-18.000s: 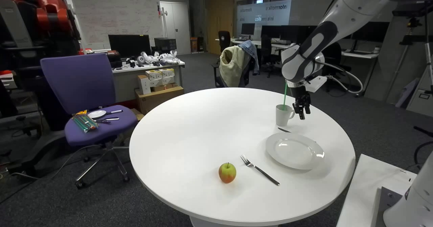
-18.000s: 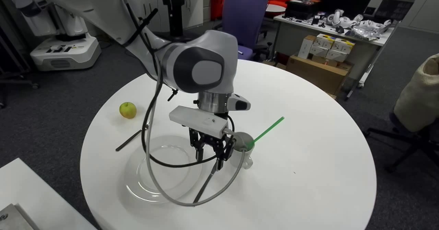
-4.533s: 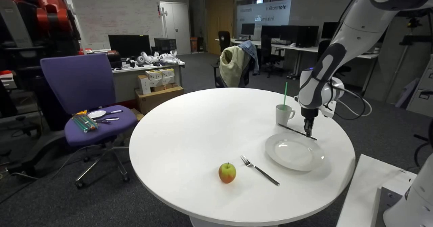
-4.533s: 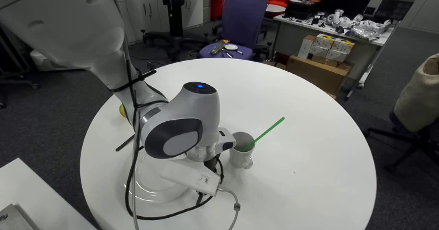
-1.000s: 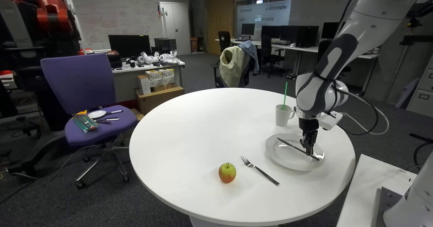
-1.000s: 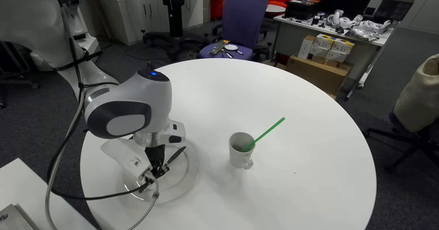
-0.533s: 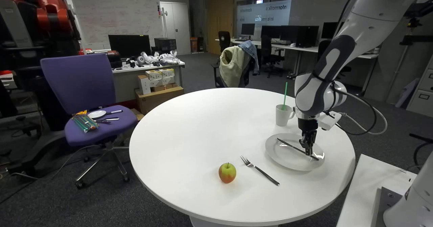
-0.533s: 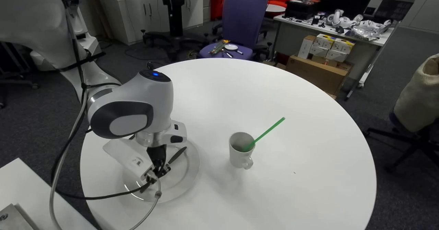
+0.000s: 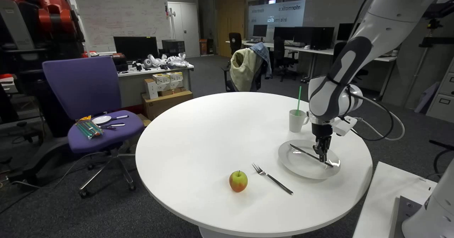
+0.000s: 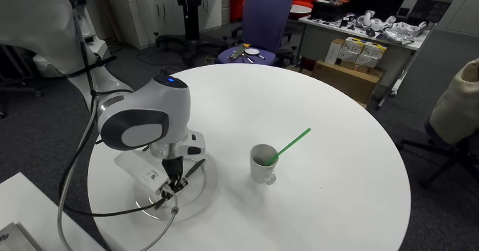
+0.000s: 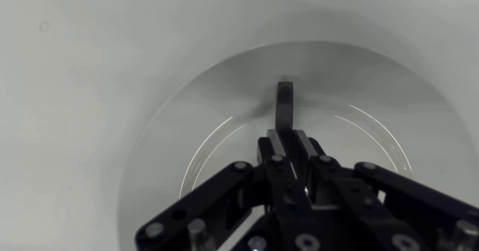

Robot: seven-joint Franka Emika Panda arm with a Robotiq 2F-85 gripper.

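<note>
My gripper (image 9: 322,159) is shut on the dark handle of a knife (image 9: 301,150), over the white plate (image 9: 293,166). In an exterior view the knife's blade (image 10: 196,167) points toward the mug side, and the arm covers much of the plate (image 10: 210,180). Seen from the wrist, the handle end of the knife (image 11: 284,105) sticks out past the fingertips, above the plate (image 11: 164,131). Whether the knife touches the plate I cannot tell. Beyond the plate stands a white mug (image 9: 295,122) with a green straw (image 9: 299,98) leaning in it.
A fork (image 9: 272,178) and a red-green apple (image 9: 238,181) lie on the round white table (image 9: 198,138); the arm hides the apple in an exterior view. A purple chair (image 9: 85,89) stands past the table. Cables (image 10: 80,140) hang from the arm.
The gripper, open near the mug eighteen seconds ago, shut on the knife lying beside the plate. The knife has been carried over the plate; during the last second it shifted only slightly toward the mug.
</note>
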